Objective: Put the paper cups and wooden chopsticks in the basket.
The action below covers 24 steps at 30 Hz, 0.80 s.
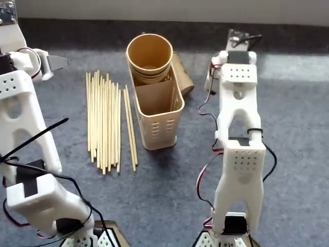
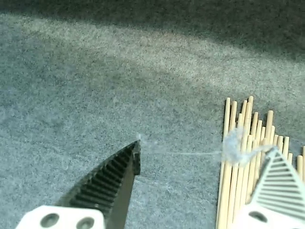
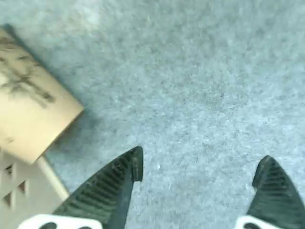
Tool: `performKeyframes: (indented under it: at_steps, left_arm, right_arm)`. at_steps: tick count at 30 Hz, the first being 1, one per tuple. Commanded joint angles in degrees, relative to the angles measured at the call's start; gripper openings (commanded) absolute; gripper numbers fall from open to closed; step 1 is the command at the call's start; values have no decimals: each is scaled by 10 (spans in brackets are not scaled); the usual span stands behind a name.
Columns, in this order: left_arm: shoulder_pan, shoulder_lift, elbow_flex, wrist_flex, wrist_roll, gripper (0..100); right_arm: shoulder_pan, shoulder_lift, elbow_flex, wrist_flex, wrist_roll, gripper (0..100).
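Paper cups (image 1: 149,56) stand stacked in the upper compartment of the basket (image 1: 163,126), frame centre; a stray cup (image 1: 183,77) lies on its side at its upper right. Chopsticks (image 1: 105,121) all lie left of the basket, so that half looks undone. Left gripper (image 2: 205,149) gapes by the stick ends and right gripper (image 3: 202,156) gapes beside the stray cup, both empty.

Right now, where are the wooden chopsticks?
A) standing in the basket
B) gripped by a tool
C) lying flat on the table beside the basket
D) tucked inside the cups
C: the chopsticks lie in a flat row on the table beside the basket.
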Motion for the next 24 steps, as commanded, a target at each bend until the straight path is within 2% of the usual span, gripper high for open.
performKeyframes:
  at_steps: [1,5,8,11,14,17,20,24]
  left_arm:
    - [44,-21,-2,8,-2,393]
    - [101,-27,-22,84,-2,393]
    - [133,-26,-102,200,-4,393]
    - [162,-19,-152,311,-42,393]
    - [173,-3,-64,306,-80,393]
    - [174,42,1,295,-110,393]
    - [167,87,2,292,-113,393]
    - [160,97,-46,290,-109,393]
  right_arm:
    - [-7,-139,-9,44,1,353]
    - [6,-272,-9,100,6,353]
    - [40,-385,-1,103,29,353]
    - [75,-480,73,102,50,353]
    - [80,-564,191,100,73,353]
    - [80,-652,332,55,81,353]
    - [79,-754,522,-39,83,353]
    - [73,-865,807,-215,127,353]
